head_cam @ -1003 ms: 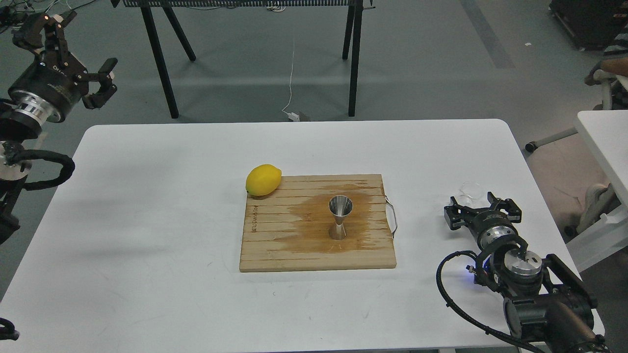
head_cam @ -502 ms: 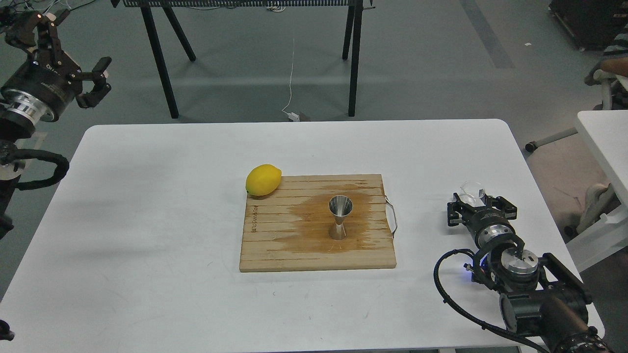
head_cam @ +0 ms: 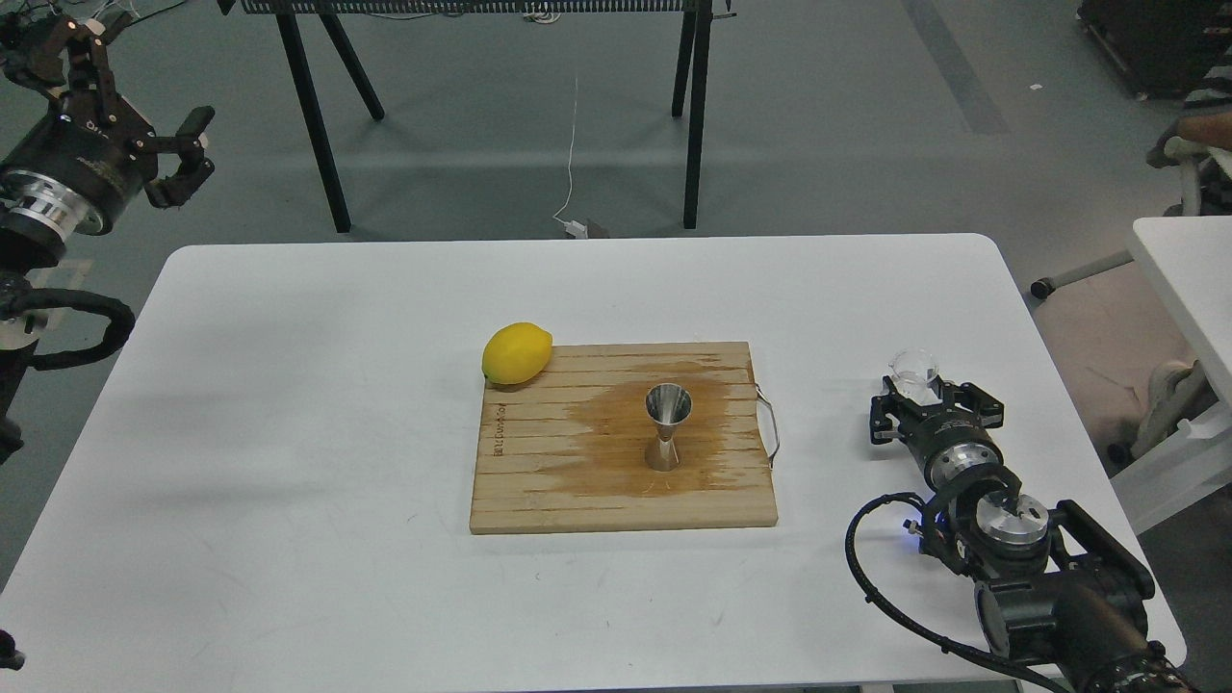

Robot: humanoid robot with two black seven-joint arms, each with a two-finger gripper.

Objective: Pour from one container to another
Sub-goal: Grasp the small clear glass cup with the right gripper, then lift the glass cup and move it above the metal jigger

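Note:
The clear glass cup (head_cam: 913, 369) stands out at the right side of the table, rim up, at the tip of my right gripper (head_cam: 926, 393). That gripper is closed around the cup's lower part, which its fingers hide. The steel jigger (head_cam: 667, 425) stands upright on the wet patch of the wooden cutting board (head_cam: 539, 491), nearly a board's width left of the cup. My left gripper (head_cam: 135, 91) hangs open and empty high above the table's far left corner, far from both.
A yellow lemon (head_cam: 517, 352) rests at the board's far left corner. The board has a wire handle (head_cam: 770, 423) on its right edge. The white table (head_cam: 289, 433) ends just right of my right arm. Black trestle legs (head_cam: 310, 115) stand behind the table.
My right gripper moved forward around the glass cup and closed on it, and the cup has shifted slightly left with it. The left arm drew back a little toward the upper left.

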